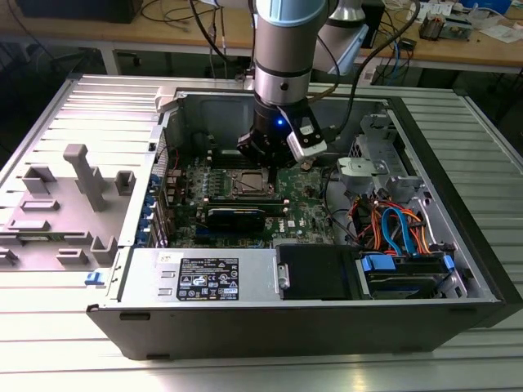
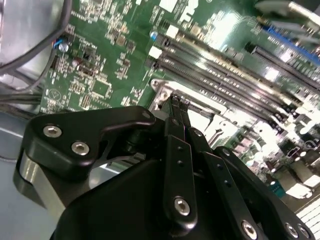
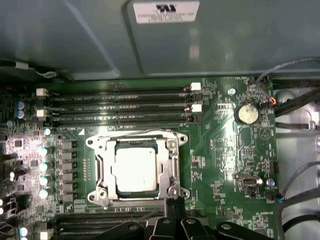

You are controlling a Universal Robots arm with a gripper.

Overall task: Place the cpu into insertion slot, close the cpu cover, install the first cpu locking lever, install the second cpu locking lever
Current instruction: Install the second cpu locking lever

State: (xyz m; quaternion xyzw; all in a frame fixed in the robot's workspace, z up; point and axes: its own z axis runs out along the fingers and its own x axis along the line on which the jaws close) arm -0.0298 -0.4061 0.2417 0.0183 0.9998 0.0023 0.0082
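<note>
The cpu (image 3: 136,170) lies flat in the insertion slot (image 3: 100,194) on the green board, its silver top showing through the window of the cpu cover (image 3: 173,162), which lies down over it. A thin wire lever (image 3: 135,133) runs along one side of the socket frame. My gripper (image 3: 172,202) is shut, with its black fingertips together right at the socket's edge opposite that lever; nothing shows between them. In the second wrist view the gripper (image 2: 176,100) tips meet just above the socket's bright metal corner. In the exterior view the gripper (image 1: 263,159) hangs inside the case with its tips at the right edge of the insertion slot (image 1: 249,184).
Long black memory slots (image 3: 120,105) flank the socket, and a coin battery (image 3: 246,113) and cables (image 3: 295,100) lie beside them. A black card (image 1: 237,216), power supply (image 1: 204,278) and a drive bay with blue and orange cables (image 1: 400,229) crowd the case. Grey fixtures (image 1: 82,175) stand outside it.
</note>
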